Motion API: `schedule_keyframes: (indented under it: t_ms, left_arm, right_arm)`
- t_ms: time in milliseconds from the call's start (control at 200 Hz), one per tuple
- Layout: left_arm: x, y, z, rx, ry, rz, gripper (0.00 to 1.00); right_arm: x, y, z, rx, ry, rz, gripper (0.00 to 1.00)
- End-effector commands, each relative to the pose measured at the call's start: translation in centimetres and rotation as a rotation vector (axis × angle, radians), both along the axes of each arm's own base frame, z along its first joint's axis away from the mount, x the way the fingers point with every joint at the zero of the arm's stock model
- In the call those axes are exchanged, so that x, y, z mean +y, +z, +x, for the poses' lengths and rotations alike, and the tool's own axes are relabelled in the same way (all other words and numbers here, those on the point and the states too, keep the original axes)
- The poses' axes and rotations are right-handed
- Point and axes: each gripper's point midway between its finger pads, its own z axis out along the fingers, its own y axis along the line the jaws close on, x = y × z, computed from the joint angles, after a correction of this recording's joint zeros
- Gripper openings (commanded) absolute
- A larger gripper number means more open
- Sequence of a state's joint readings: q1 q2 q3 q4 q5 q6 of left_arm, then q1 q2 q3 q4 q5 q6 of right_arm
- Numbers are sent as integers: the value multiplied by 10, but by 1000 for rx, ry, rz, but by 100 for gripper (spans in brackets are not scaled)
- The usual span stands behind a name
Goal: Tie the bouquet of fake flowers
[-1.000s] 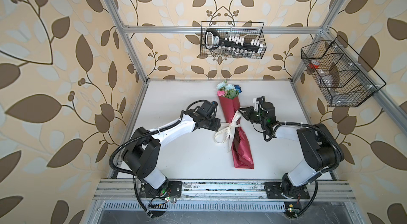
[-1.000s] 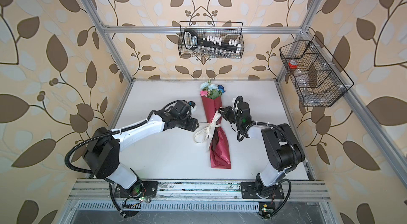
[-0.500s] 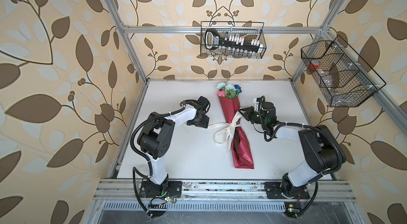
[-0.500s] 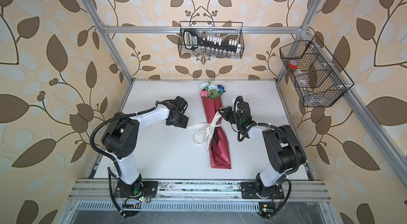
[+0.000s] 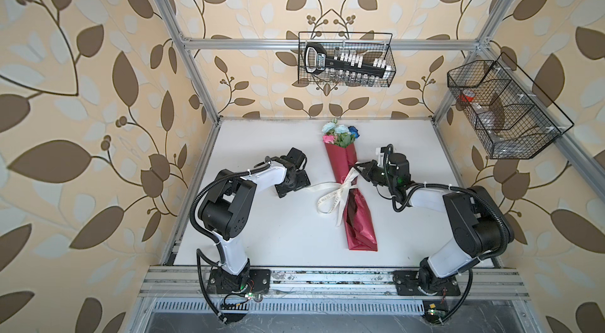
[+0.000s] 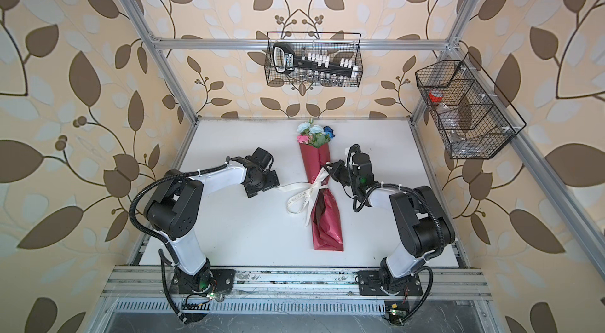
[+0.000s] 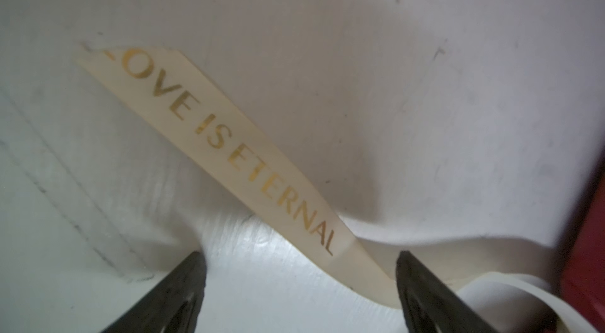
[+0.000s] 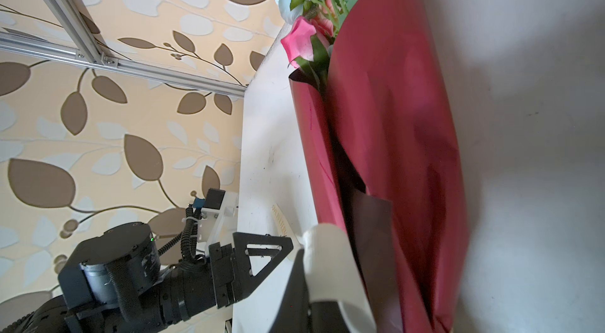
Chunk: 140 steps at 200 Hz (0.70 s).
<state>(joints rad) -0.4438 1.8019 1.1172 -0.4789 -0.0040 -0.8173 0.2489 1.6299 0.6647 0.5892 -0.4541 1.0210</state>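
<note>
The ribbon (image 7: 229, 151) appears knotted round the bouquet of fake flowers (image 5: 340, 135); beside it we find left tool (image 7: 299, 257) spread, right tool (image 5: 360, 169) pinching ribbon. Tightening likely remains.

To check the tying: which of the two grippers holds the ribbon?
The right gripper: its jaws are shut on a ribbon loop beside the red wrap. The left gripper is open, the ribbon end lying loose between its fingers.
</note>
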Motion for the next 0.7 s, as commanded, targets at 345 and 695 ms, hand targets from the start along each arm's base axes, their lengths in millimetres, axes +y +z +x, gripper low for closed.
schedule_keyframes:
  t_ms: [345, 695]
  left_arm:
    - [10, -17, 20, 43, 92, 65, 4]
    - [57, -9, 24, 17, 129, 161, 0]
  right_arm:
    - [6, -3, -4, -5, 31, 14, 0]
    - [2, -2, -4, -9, 14, 5, 0]
